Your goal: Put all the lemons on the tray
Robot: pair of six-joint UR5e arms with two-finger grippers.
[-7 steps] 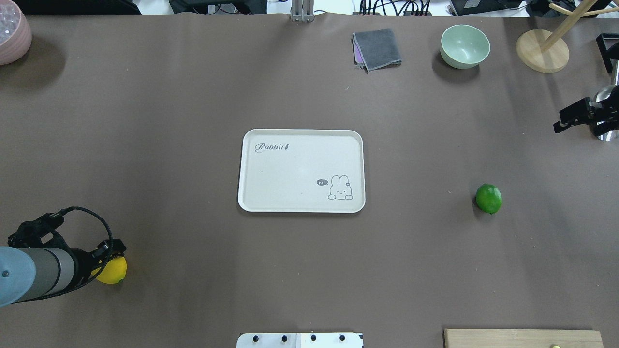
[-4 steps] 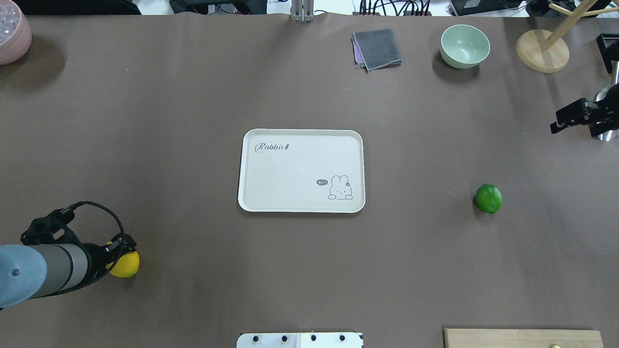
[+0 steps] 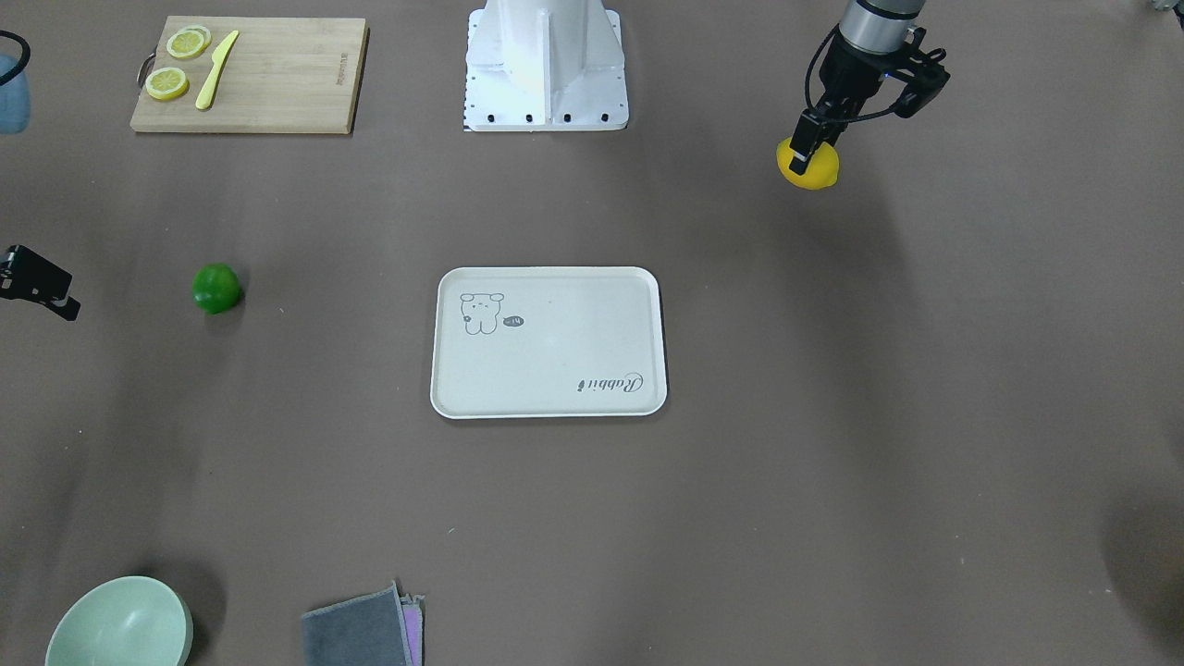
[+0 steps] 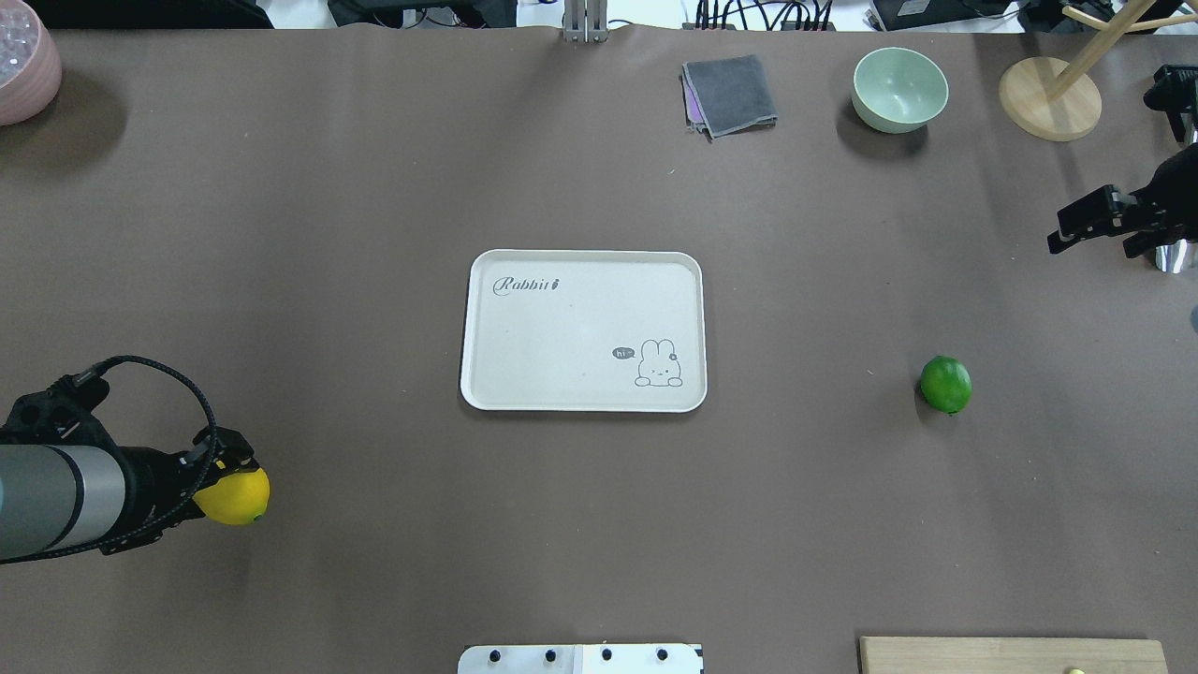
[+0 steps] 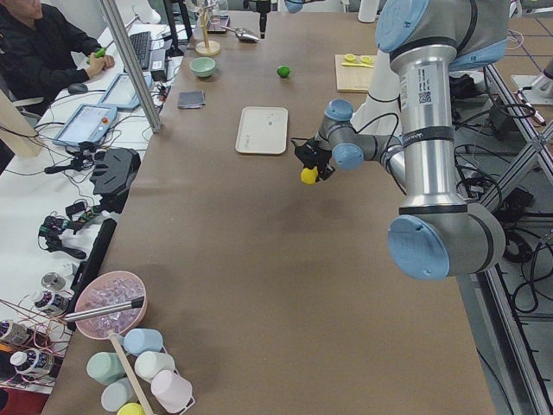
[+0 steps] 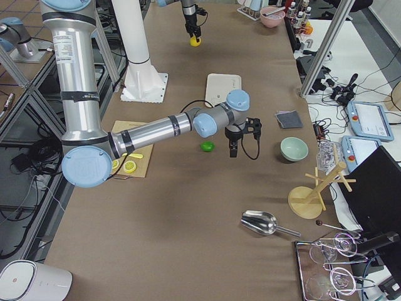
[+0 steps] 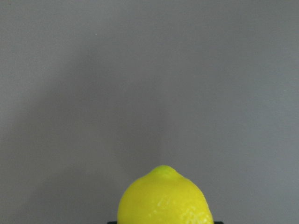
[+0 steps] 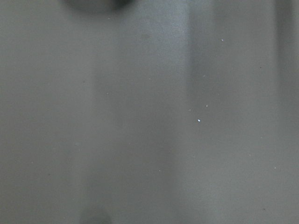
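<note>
Yellow lemon (image 4: 240,497) clenched in left end effector (image 4: 219,485), well apart from tray (image 4: 562,337); green lemon (image 4: 945,384) apart from spread right end effector (image 4: 1090,236).

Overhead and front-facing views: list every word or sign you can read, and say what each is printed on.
"Rabbit": script on the off-white rectangular tray.
"hi": in the small dark speech bubble beside the tray's cartoon rabbit; barely legible.
Printed line along one edge of the bamboo cutting board: too small to read.
Lettering on the left arm: too blurred to read.
</note>
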